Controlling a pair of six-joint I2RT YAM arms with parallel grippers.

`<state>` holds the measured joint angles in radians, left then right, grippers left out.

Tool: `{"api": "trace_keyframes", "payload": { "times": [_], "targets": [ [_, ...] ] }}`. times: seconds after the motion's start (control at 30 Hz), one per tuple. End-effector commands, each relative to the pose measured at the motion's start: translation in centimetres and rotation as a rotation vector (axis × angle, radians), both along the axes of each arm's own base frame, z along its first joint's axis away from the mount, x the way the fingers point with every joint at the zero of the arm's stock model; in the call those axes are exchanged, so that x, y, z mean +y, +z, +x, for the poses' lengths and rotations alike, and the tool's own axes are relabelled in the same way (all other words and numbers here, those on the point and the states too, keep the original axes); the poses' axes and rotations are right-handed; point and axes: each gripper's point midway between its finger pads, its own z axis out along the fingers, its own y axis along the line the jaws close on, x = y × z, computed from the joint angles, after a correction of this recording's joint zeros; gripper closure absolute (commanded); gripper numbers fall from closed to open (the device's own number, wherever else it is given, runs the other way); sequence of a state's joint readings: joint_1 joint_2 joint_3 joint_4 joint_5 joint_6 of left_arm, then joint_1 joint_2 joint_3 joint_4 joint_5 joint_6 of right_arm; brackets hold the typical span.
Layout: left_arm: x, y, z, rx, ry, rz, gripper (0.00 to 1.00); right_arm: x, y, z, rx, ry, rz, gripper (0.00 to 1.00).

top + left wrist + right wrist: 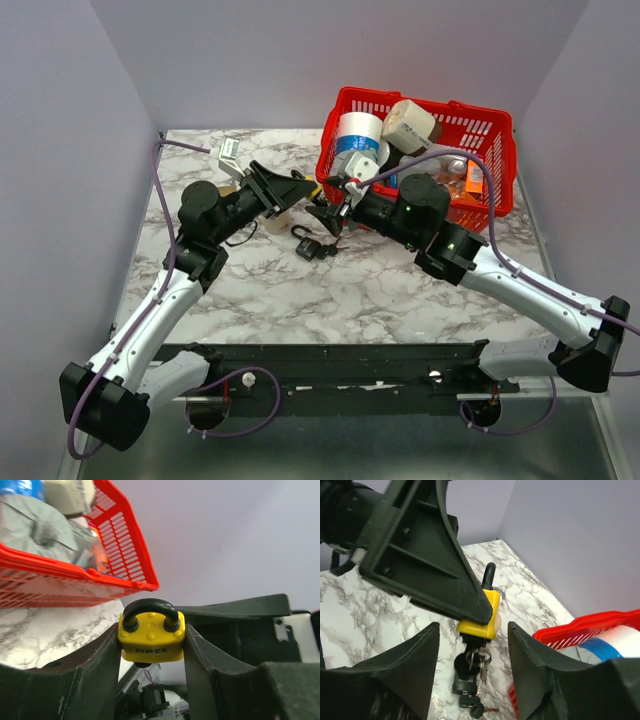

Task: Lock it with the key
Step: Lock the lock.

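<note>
Marble table [300,290], purple walls on three sides, red basket [500,150] at the far right.

Top view: the left gripper [300,192] and right gripper [335,210] meet nose to nose over the middle of the table, just short of the basket. The yellow padlock [317,187] shows only as a sliver at the left gripper's tip. A small black item [310,246] lies on the marble below them; I cannot tell what it is.

Left wrist view: the left gripper is clamped on the padlock body, one finger on each side. The shackle [150,607] appears to have both legs seated.

Right wrist view: the padlock's underside faces the right gripper, and the key bunch [476,659] hangs from it. The right gripper's jaws stand wide apart, holding nothing. Its fingers [420,670] flank the keys without touching them.

Judgement: the key lies straight ahead of the right gripper, its long axis in line with the padlock's. Grasping and turning the key falls to the right arm.
</note>
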<state>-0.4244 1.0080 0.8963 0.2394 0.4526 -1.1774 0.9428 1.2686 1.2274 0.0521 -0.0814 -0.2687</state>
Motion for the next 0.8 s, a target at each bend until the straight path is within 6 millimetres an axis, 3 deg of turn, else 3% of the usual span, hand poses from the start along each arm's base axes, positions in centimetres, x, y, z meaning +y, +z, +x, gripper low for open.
{"api": "trace_keyframes", "payload": {
  "times": [0.0,0.07,0.13,0.2,0.27,0.43,0.6,0.67,0.7,0.77],
  "targets": [
    [2.2,2.0,0.3,-0.055,0.034,0.0,1.0,-1.6,4.0,-3.0,0.035,0.075,0.07,0.27],
    [2.3,2.5,-0.3,-0.084,0.021,0.015,1.0,-2.3,3.6,-3.7,0.053,0.101,0.047,0.29],
    [2.2,2.6,-0.8,-0.093,-0.003,0.017,1.0,-3.2,4.0,-4.3,0.041,0.109,0.04,0.4],
    [2.2,2.9,-1.3,-0.096,-0.019,0.009,1.0,-3.6,3.0,-4.3,0.047,0.099,-0.001,0.51],
    [2.2,3.0,-1.4,-0.104,-0.021,0.004,1.0,-3.8,2.3,-4.0,0.058,0.081,-0.03,0.56],
    [2.1,3.2,-1.4,-0.105,-0.022,0.005,1.0,-3.1,1.8,-4.2,0.051,0.123,-0.056,0.65],
    [1.9,2.8,-1.2,-0.095,-0.014,0.011,1.0,-1.5,1.5,-2.9,0.076,0.11,-0.056,0.68],
    [1.8,2.5,-1.1,-0.091,-0.02,0.014,1.0,-1.0,1.9,-2.7,0.074,0.116,-0.051,0.65],
    [1.7,2.4,-1.2,-0.092,-0.022,0.015,1.0,-0.7,1.6,-2.5,0.078,0.122,-0.057,0.49],
    [1.7,2.4,-1.3,-0.104,-0.025,0.018,1.0,-0.3,1.5,-2.8,0.072,0.15,-0.059,0.37]
  ]
}}
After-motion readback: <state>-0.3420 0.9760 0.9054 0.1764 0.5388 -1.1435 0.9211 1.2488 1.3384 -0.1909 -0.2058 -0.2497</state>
